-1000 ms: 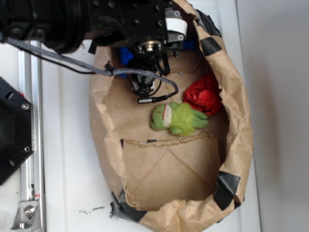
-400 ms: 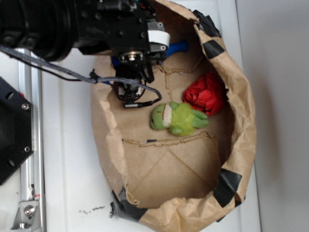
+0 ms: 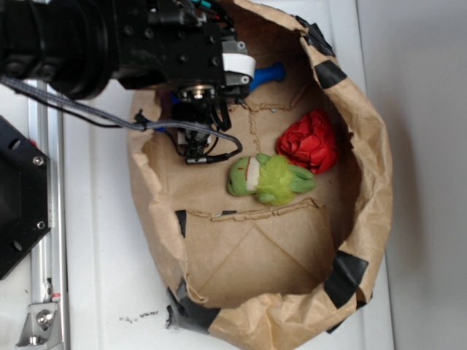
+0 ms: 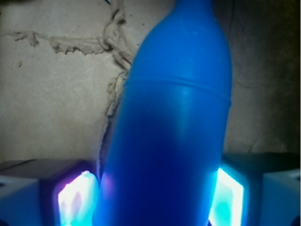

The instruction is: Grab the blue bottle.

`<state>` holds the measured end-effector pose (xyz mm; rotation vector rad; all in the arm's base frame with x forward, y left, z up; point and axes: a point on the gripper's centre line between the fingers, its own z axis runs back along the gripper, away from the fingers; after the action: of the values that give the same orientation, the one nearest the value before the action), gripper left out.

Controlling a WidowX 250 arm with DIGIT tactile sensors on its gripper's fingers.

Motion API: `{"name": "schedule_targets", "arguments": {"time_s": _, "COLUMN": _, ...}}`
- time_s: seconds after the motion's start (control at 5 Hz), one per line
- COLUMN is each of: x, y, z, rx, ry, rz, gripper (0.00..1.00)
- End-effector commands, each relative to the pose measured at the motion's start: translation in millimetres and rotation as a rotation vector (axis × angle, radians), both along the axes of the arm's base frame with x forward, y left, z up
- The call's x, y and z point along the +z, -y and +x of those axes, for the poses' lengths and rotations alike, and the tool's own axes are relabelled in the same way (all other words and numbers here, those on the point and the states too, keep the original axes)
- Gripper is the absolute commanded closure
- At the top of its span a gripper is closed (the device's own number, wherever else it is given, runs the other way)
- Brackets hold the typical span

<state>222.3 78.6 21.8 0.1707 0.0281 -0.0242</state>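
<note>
The blue bottle [image 4: 174,122] fills the wrist view, its body between my jaws and its neck pointing away. Both pads [image 4: 75,200] touch its sides. In the exterior view only its neck [image 3: 268,73] shows, sticking out to the right of my gripper [image 3: 198,93] at the far end of the brown paper bag [image 3: 365,146]. The black arm hides the bottle's body and the fingers there. The gripper [image 4: 150,200] is shut on the bottle, which lies low over the bag's floor.
A green plush toy [image 3: 268,179] lies mid-bag, just below and to the right of the gripper. A red crumpled object [image 3: 309,144] lies by the right wall. The bag's walls stand high all round. A metal rail [image 3: 45,219] runs down the left.
The arm has shifted left and slightly down the picture. The bottle's neck has come out from under it on the right. The bag's left wall has bulged outward.
</note>
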Motion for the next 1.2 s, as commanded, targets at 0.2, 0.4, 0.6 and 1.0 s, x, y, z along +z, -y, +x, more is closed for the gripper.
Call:
{"name": "schedule_targets", "arguments": {"time_s": 0.2, "x": 23, "y": 2, "z": 5, "rx": 0.062, "ry": 0.012, "rz": 0.032, "gripper": 1.00}}
{"name": "schedule_targets", "arguments": {"time_s": 0.4, "x": 55, "y": 21, "z": 22, "rx": 0.084, "ry": 0.010, "rz": 0.015, "gripper": 1.00}}
{"name": "schedule_targets", "arguments": {"time_s": 0.6, "x": 95, "y": 53, "z": 38, "rx": 0.066, "ry": 0.022, "rz": 0.021, "gripper": 1.00}}
{"name": "schedule_targets", "arguments": {"time_s": 1.0, "x": 145, "y": 79, "z": 24, "rx": 0.035, "ry": 0.068, "rz": -0.027, "gripper": 1.00}}
